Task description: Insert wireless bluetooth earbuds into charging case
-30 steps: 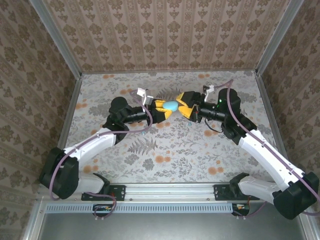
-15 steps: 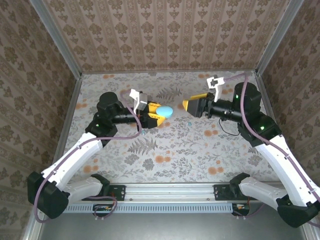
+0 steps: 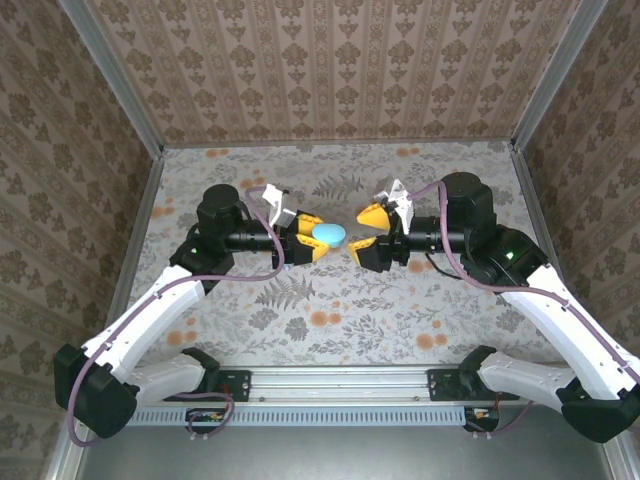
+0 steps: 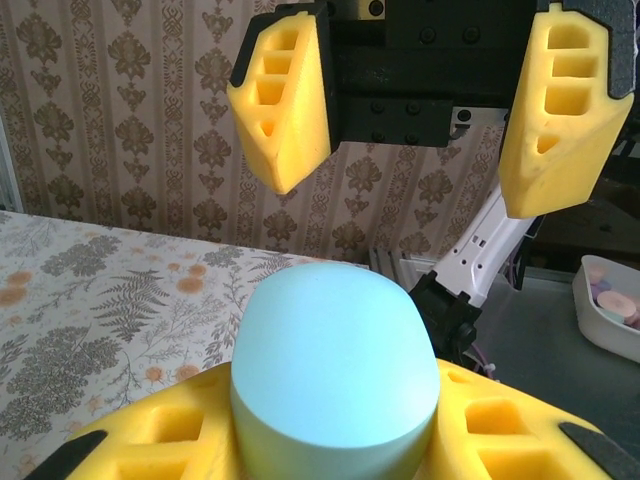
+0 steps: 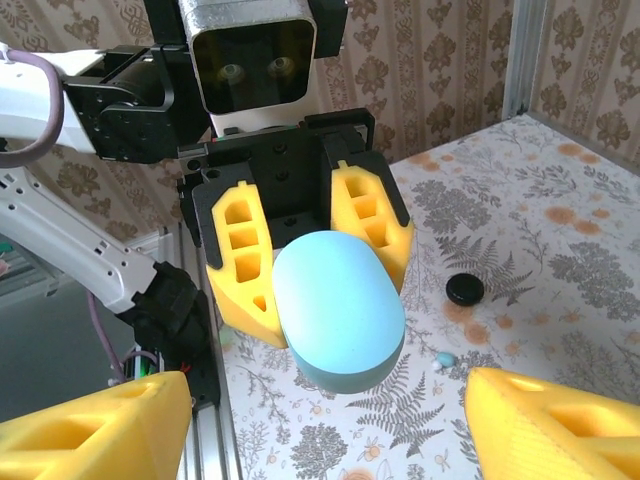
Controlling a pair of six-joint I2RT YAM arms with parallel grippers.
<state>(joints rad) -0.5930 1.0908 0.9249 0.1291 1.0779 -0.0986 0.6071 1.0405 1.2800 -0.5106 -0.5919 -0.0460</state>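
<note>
The charging case (image 3: 328, 234) is a smooth light-blue oval, closed, held above the table. My left gripper (image 3: 318, 238) is shut on it, yellow pads on both of its sides (image 4: 335, 440). In the right wrist view the case (image 5: 335, 310) juts out from between those pads (image 5: 240, 260). My right gripper (image 3: 368, 233) faces the case's free end, open, its fingers (image 5: 90, 430) wide apart and touching nothing. A black disc (image 5: 464, 290) and a tiny teal earbud (image 5: 443, 357) lie on the table below.
The floral table (image 3: 330, 320) is walled by patterned panels on three sides, with a metal rail (image 3: 330, 380) along the near edge. A white tub of round pieces (image 4: 610, 310) sits off the table.
The two grippers drew apart, the case staying in the left one. The right gripper then swung back to face the case, with its jaws turned and wider open.
</note>
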